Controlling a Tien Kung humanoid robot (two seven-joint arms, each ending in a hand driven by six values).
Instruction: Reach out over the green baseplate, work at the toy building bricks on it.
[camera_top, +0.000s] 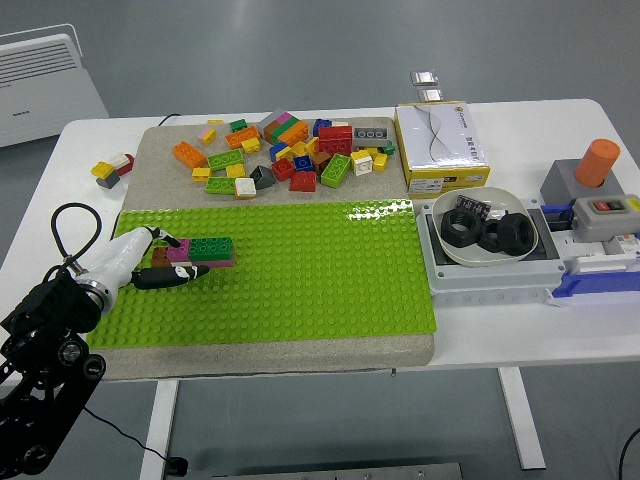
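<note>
Green studded plastic baseplate (300, 270) lies flat on grey mat (160, 140), centre-left of white worktop (520, 110). Head view only: small block of joined toy bricks (202, 250), green, magenta and brown, sits on baseplate's left part. Left hand (150, 262), white shell w/ black fingers (175, 273), comes in from lower left; fingers extended, spread apart, one on either side of block's left part, nothing gripped. Black arm w/ looped cable behind it. Loose heap of mixed-colour bricks (285, 155) on mat beyond baseplate. A few stray bricks (112, 168) on worktop at far left. Yellow-white carton (440, 145) right of heap. White bowl w/ black rings (488, 228) right of baseplate. Grey box w/ orange cylinder (590, 175) at far right.
</note>
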